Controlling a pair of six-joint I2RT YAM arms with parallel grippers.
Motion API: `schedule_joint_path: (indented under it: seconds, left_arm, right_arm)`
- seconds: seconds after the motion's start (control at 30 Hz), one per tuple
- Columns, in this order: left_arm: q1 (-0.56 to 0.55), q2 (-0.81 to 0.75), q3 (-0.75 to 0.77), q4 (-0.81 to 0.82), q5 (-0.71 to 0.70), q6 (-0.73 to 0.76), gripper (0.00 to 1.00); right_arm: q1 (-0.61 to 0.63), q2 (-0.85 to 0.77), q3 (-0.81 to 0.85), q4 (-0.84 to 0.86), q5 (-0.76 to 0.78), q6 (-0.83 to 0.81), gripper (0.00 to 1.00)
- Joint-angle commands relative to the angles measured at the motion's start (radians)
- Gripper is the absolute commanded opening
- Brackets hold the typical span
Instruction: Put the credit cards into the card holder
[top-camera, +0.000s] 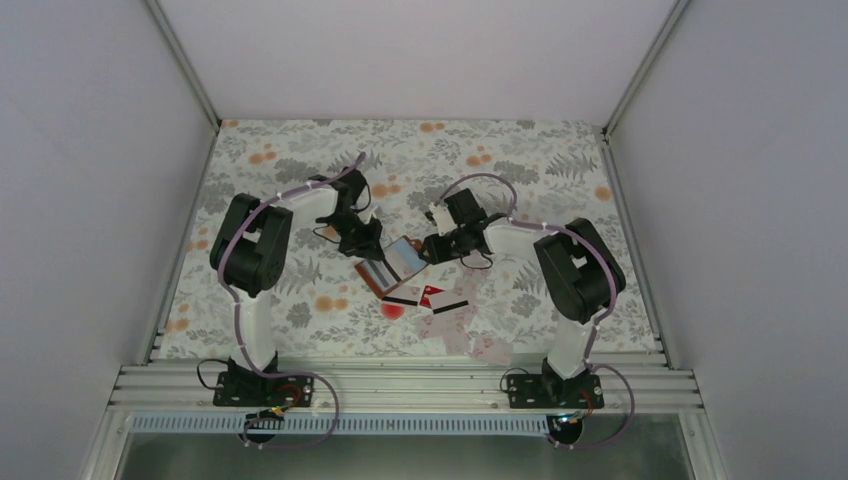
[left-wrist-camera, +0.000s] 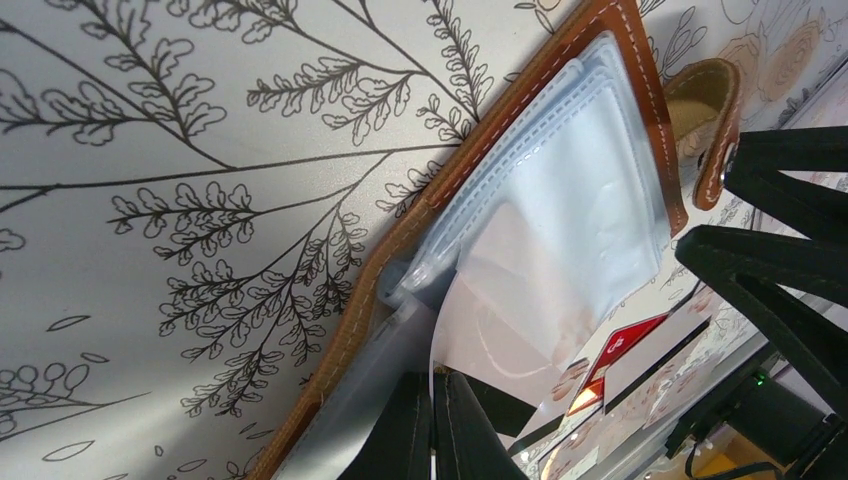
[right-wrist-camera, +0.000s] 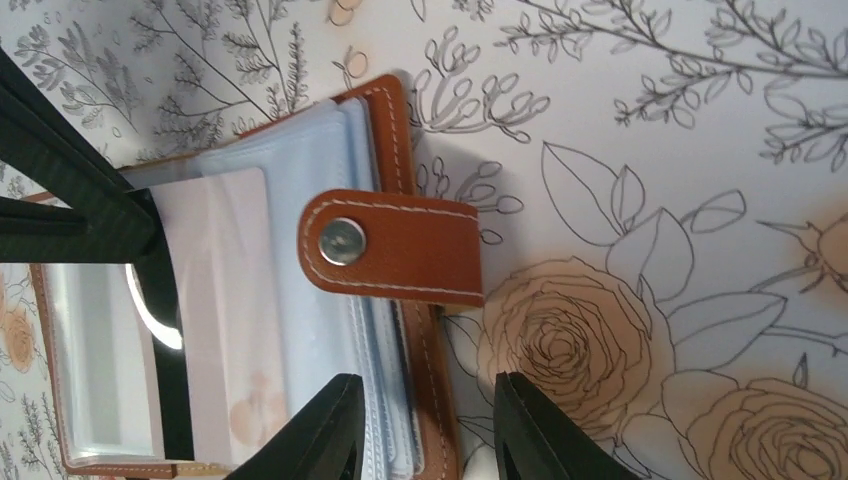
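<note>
The brown leather card holder (top-camera: 392, 262) lies open mid-table between both grippers, its clear sleeves fanned out (left-wrist-camera: 560, 170). My left gripper (left-wrist-camera: 433, 375) is shut on a pale pinkish credit card (left-wrist-camera: 490, 340) whose far end sits among the sleeves. My right gripper (right-wrist-camera: 425, 430) is open; its fingers straddle the holder's stitched edge (right-wrist-camera: 440, 390) just below the snap strap (right-wrist-camera: 400, 245). That same card (right-wrist-camera: 225, 320) shows in the right wrist view. Other credit cards lie loose on the table: a red one (top-camera: 433, 292) and pale ones, two with a black stripe (top-camera: 447, 306).
A round red spot (top-camera: 392, 311) is on the flowered table cover (top-camera: 300, 170) near the loose cards. More pale cards (top-camera: 475, 342) lie toward the near edge. Grey walls close in both sides, and an aluminium rail (top-camera: 400, 385) runs along the front.
</note>
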Motion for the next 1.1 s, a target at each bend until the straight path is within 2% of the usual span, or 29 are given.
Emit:
schedule_joint_path:
  seconds: [0.0, 0.3, 0.9, 0.97, 1.07]
  left_arm:
    - [-0.014, -0.001, -0.022, 0.031, -0.053, -0.024, 0.02]
    - [-0.016, -0.023, -0.035, 0.087, -0.056, -0.078, 0.02]
    - [-0.023, -0.032, -0.057, 0.210, -0.045, -0.152, 0.03]
    - [-0.023, -0.033, -0.058, 0.224, -0.046, -0.155, 0.07]
    - [-0.023, -0.019, -0.055, 0.234, -0.044, -0.156, 0.20]
  right_arm:
    - [-0.007, 0.031, -0.008, -0.018, -0.012, -0.029, 0.34]
    - [0.012, 0.055, -0.022, 0.000, -0.126, -0.016, 0.27]
    - [0.027, 0.046, -0.055, 0.008, -0.139, 0.029, 0.23]
    - [0.027, 0.045, -0.053, 0.008, -0.138, 0.032, 0.23]
    - [0.027, 0.044, -0.054, 0.007, -0.136, 0.035, 0.22]
